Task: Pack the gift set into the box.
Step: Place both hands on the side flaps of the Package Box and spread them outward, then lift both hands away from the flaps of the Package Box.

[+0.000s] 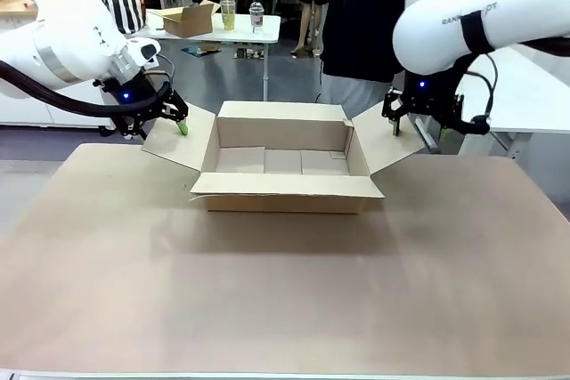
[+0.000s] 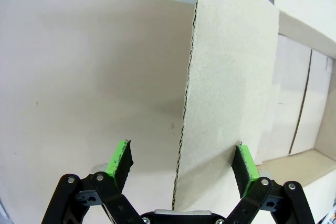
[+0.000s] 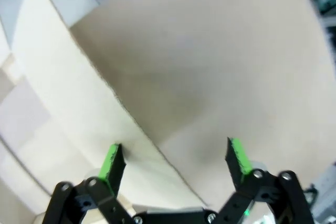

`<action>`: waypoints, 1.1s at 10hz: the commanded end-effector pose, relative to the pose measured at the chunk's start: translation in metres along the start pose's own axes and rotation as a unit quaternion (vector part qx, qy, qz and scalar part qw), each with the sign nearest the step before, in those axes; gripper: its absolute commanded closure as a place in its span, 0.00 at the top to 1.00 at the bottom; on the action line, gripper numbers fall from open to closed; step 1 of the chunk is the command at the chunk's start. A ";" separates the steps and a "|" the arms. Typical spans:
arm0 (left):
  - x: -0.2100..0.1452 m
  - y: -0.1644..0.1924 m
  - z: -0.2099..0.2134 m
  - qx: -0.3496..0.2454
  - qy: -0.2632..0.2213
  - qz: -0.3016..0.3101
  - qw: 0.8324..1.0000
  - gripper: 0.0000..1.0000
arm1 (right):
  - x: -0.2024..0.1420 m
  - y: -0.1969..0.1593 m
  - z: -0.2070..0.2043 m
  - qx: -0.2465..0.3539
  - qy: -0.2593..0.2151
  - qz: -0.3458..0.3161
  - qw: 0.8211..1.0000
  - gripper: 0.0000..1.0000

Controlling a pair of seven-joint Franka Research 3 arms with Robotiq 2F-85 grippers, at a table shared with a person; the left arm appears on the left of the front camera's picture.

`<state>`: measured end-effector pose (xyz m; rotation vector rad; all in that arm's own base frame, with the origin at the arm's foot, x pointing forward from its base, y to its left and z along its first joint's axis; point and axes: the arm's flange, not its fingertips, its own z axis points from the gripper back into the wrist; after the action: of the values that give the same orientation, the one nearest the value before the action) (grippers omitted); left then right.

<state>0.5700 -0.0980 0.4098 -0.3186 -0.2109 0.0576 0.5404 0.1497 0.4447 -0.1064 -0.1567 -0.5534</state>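
Well, an open brown box sits between two spread grippers.
The box (image 1: 285,203) is plain corrugated cardboard, shallow and rectangular, and rests on the tabletop (image 1: 285,300) with all four flaps folded outward and the seams of its bottom panels showing inside. At the box's left flap (image 1: 183,147) the left gripper (image 1: 178,122) hangs with jaws apart, the flap's raw edge running between its green pads (image 2: 118,157). At the box's right flap (image 1: 389,144) the right gripper (image 1: 396,122) is likewise spread wide, clasping nothing.
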 end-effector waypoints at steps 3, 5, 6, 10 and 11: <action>0.000 0.000 0.002 0.007 0.000 0.006 1.000 1.00 | 0.001 0.003 0.013 -0.031 -0.015 0.014 0.999 1.00; 0.000 0.000 0.002 0.007 0.000 0.006 1.000 1.00 | 0.001 0.003 0.013 -0.031 -0.015 0.014 0.999 1.00; 0.000 0.000 0.002 0.007 0.000 0.006 1.000 1.00 | 0.001 0.003 0.013 -0.031 -0.015 0.014 0.999 1.00; 0.000 0.000 0.002 0.007 0.000 0.006 1.000 1.00 | 0.001 0.003 0.013 -0.031 -0.015 0.014 0.999 1.00; 0.000 0.000 0.002 0.007 0.000 0.006 1.000 1.00 | 0.001 0.003 0.013 -0.031 -0.015 0.014 0.999 1.00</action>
<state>0.5700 -0.0980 0.4097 -0.3186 -0.2108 0.0576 0.5399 0.1519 0.4541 -0.1581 -0.1596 -0.5285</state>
